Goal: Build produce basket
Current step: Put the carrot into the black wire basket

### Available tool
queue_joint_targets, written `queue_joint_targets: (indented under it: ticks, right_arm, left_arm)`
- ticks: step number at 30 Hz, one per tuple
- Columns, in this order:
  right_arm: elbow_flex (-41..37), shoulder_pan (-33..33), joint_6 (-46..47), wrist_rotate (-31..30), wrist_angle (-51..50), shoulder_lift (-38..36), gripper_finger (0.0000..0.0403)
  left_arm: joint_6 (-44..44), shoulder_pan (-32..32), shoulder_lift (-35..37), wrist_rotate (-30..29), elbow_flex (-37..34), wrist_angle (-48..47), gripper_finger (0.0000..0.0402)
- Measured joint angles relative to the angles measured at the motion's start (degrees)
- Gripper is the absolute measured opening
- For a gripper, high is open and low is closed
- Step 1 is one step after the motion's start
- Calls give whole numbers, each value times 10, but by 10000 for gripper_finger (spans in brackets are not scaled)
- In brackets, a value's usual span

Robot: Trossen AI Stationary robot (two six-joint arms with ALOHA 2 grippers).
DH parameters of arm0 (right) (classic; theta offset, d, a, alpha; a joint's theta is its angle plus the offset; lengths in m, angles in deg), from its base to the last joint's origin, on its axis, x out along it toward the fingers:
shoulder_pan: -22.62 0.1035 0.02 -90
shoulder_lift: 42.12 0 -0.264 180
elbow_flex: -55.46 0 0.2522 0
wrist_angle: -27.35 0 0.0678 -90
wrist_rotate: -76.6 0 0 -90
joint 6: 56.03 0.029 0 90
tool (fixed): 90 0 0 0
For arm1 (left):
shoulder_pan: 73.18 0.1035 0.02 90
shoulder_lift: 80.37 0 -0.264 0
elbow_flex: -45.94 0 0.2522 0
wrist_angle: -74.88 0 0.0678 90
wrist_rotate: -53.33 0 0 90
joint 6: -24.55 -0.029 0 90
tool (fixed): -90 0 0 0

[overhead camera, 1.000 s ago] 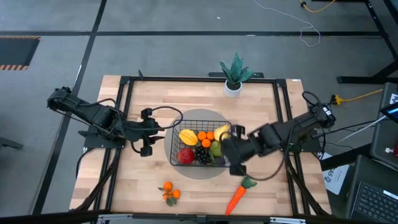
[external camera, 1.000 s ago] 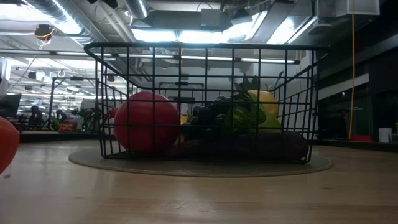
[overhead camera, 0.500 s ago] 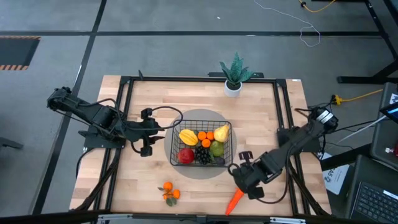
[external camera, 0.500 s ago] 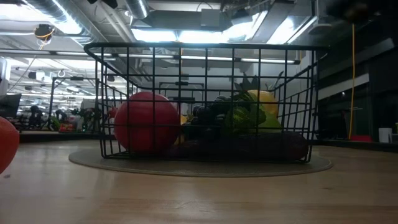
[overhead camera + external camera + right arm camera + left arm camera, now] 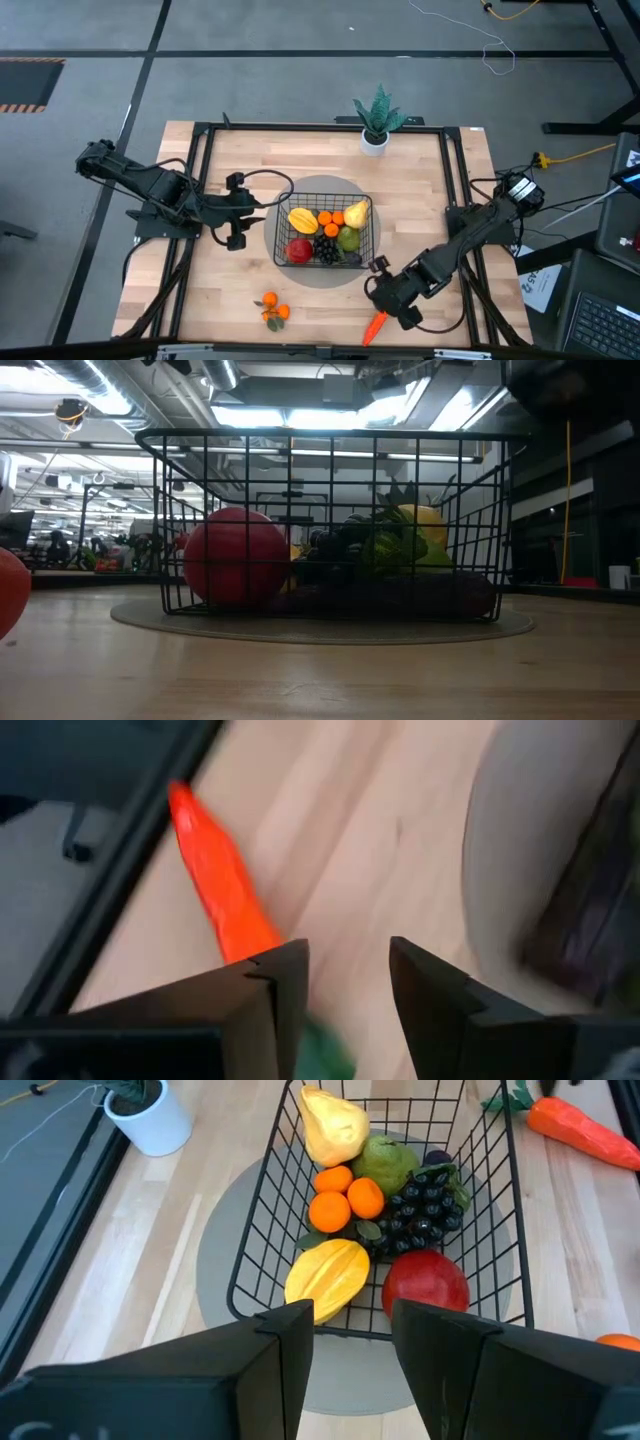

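I see 1 potted plant (image 5: 378, 118) in a white pot at the far edge of the wooden table (image 5: 420, 200). A round grey mat (image 5: 283, 205) lies mid-table. A yellow cable (image 5: 580, 153) runs across the grey floor (image 5: 300, 60) off the table's right side, beside a laptop (image 5: 607, 320).

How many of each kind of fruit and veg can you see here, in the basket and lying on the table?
Apple: 1
Green pear: 1
Yellow pear: 1
Squash: 1
Grape bunch: 1
Oranges in the basket: 3
Oranges on the table: 3, judging from above
Carrot: 1
Eggplant: 1
Total: 13
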Motion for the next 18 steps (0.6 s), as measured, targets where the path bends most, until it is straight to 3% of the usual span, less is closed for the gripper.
queue_joint_targets:
  ticks: [8,18]
  right_arm:
    - [0,-1,-167,-9,109,0,132]
    - [0,0,-204,17,165,0,132]
  left_arm:
    - [1,0,0,-7,0,0,125]
    - [1,0,0,-8,0,0,124]
